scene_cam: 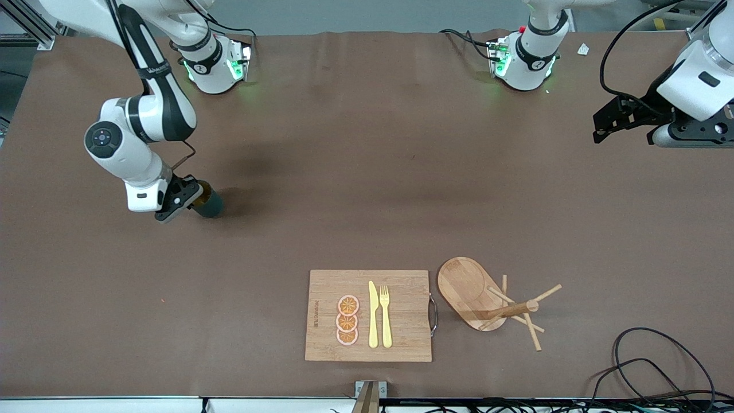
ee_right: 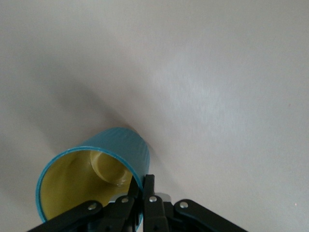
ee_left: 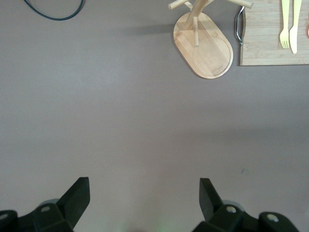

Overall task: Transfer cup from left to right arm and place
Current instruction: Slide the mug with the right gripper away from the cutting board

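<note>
- Brown matte covering spreads over the whole bench [scene_cam: 367,218], seen from the front camera.
- At the right arm's end of the bench, the right pincer [scene_cam: 184,198] is clamped on the rim of the cup [scene_cam: 209,202], one finger inside the wall and one outside, as the right wrist view shows [ee_right: 145,193].
- The cup [ee_right: 91,181] is teal outside and yellowish inside; it leans over at a slant, its base touching or just over the bench, and I cannot tell which.
- Nearer to the front camera, about mid-bench, lies a bamboo cutting board [scene_cam: 368,315] with a metal handle [scene_cam: 433,314] on its edge toward the left arm's end.
- On the board sit three orange slices [scene_cam: 347,320] in a row, and just beside them a yellow knife [scene_cam: 373,314] and a yellow fork [scene_cam: 385,314], side by side.
- Just beside the board, toward the left arm's end, stands a wooden mug tree [scene_cam: 510,310] on an oval wooden base [scene_cam: 467,289].
- The left pincer [scene_cam: 622,117] hangs in the air over the bare bench at the left arm's end; its fingers [ee_left: 77,195] are spread wide apart with nothing between them, and the arm waits.
- A black cable [scene_cam: 659,361] loops on the bench near the corner closest to the front camera.
</note>
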